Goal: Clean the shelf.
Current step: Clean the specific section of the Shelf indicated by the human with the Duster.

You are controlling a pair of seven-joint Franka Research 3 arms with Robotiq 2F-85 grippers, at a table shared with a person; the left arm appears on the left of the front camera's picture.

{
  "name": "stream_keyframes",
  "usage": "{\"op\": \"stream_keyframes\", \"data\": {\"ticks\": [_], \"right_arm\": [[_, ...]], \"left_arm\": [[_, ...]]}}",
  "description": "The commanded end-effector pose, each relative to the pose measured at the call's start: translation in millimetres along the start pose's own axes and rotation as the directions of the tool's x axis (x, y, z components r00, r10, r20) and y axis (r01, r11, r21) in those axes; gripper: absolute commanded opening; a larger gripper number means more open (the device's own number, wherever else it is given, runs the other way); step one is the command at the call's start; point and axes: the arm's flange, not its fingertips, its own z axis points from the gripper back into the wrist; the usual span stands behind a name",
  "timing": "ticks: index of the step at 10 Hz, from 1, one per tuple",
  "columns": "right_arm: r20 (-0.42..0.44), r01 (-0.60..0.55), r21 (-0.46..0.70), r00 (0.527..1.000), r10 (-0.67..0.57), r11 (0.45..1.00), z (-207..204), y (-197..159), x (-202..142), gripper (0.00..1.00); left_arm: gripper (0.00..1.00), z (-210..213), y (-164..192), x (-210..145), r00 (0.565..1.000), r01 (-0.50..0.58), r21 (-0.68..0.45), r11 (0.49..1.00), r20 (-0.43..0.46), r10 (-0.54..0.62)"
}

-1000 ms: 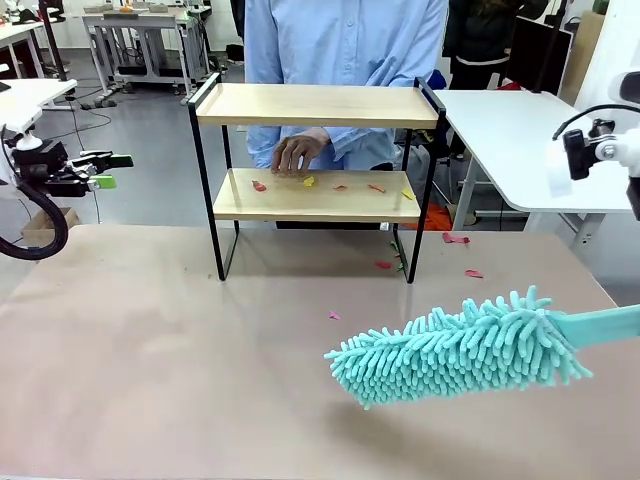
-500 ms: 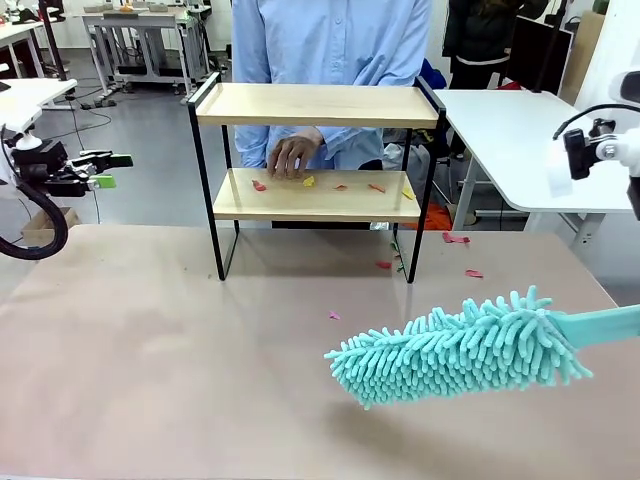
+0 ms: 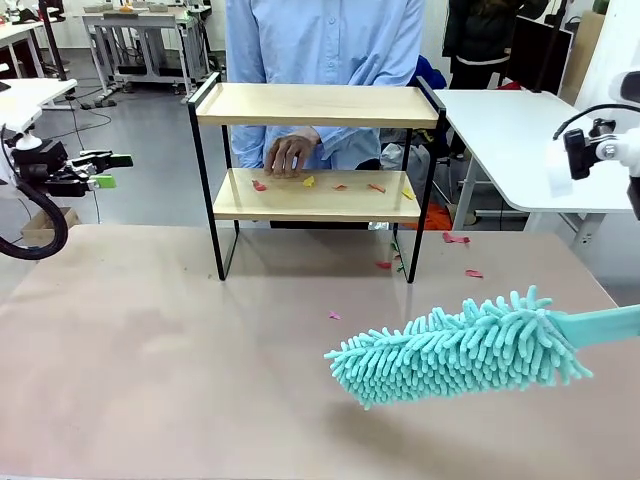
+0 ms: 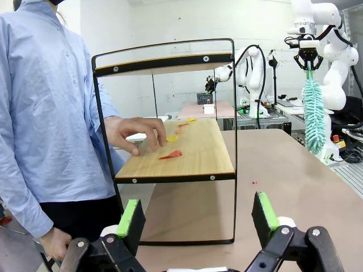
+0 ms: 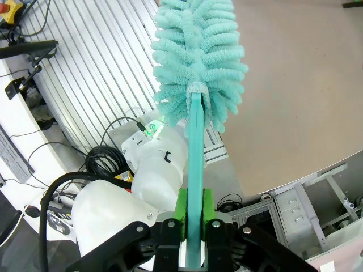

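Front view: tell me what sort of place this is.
Likely a robotics lab or workshop: white work tables, equipment benches behind, cables trailing over a bare grey floor.

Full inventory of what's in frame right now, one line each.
shelf: one, light wood boards in a black frame, far middle of table
shelf scraps: about five, red, orange and yellow, on lower board
table scraps: about four, pink-red, in front of and right of shelf
duster: one, teal, over table's right side
table: one, beige
white table: one, far right
hand: one, person's, fingers on lower board
left gripper: open, empty, off table's left
right gripper: shut on duster handle
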Motion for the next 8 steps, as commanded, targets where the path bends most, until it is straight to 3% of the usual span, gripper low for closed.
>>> {"op": "stream_keyframes", "data": {"ticks": [1,5,8], "right_arm": [[0.004,0.014,0.008,1.000,-0.014,1.000,0.7,0.3,-1.1,0.13],[0.000,0.000,0.000,1.000,0.000,1.000,0.0,0.0,0.0,0.13],[0.210,0.165,-0.003,0.964,-0.161,0.986,30.8,24.4,41.2,0.13]], "left_arm": [[1.00,-0.1,-1.8,2.7,1.000,0.015,-0.008,1.000,-0.009,-0.015],[1.00,-0.1,-1.8,2.7,1.000,0.015,-0.008,1.000,-0.009,-0.015],[1.00,-0.1,-1.8,2.7,1.000,0.015,-0.008,1.000,-0.009,-0.015]]}}
